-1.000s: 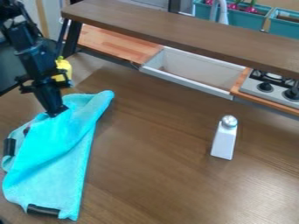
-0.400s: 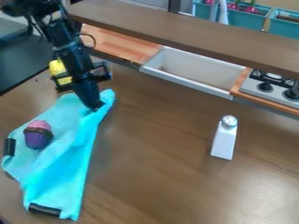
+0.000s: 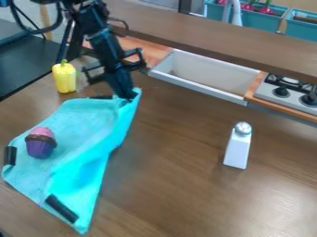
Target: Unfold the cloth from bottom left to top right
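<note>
the fingers (image 3: 123,84) of the black two-finger gripper (image 3: 129,97) pinch the far right corner of the turquoise fabric cloth (image 3: 90,125). the cloth lies at the left of the brown wooden desk (image 3: 186,185), its left part spread out and its right side bunched in folds running from the gripped corner towards the near corner. the black jointed arm (image 3: 99,32) slants down from the far left to this corner. on the cloth's left part sits a toy cupcake (image 3: 40,147) with a purple base, brown band and pink top. one black strip (image 3: 10,156) marks the cloth's left edge; another black strip (image 3: 61,208) lies near its near corner. just beyond the cloth, at far left, stands a yellow toy bell pepper (image 3: 64,77). at right, well apart from the cloth, stands a white tapered bottle with a silvery round cap (image 3: 237,147).
</note>
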`<state>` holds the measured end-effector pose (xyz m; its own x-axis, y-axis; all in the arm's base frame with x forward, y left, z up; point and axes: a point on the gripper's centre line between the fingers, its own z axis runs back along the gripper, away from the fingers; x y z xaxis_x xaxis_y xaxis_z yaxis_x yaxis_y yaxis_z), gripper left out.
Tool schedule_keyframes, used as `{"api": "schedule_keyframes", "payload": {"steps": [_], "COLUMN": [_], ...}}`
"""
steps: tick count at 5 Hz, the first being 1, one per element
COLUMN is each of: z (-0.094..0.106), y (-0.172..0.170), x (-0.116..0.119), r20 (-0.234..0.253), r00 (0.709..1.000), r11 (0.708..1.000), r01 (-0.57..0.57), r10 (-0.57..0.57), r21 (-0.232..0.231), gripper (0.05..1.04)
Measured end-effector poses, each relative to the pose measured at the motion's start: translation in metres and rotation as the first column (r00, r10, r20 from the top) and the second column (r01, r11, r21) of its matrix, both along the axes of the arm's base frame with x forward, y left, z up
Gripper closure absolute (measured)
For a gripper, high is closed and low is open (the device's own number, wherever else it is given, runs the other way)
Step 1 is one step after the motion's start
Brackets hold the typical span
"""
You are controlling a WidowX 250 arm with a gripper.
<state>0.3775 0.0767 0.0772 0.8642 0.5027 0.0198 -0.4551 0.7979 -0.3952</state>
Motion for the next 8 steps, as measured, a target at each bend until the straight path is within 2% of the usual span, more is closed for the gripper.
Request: {"api": "schedule_keyframes", "payload": {"steps": [1,3,5,6,7,8], "z": [-0.009,-0.033,-0.037,-0.043,-0.046,-0.043], "y": [-0.016,-0.046,-0.058,-0.058,-0.071,-0.076], "x": [0.011,0.030,0.043,0.051,0.055,0.057], "r20": [0.009,0.037,0.045,0.052,0.102,0.152], "r00": [1.000,0.999,0.999,0.998,0.976,0.924], "r11": [1.000,0.999,0.999,0.995,0.967,0.925], "r01": [-0.006,-0.002,-0.033,0.013,0.169,0.315], "r10": [0.006,0.000,0.031,-0.018,-0.191,-0.350], "r21": [0.006,0.047,0.043,0.095,0.192,0.212], "gripper": [1.035,1.035,1.017,0.890,0.614,0.316]}}
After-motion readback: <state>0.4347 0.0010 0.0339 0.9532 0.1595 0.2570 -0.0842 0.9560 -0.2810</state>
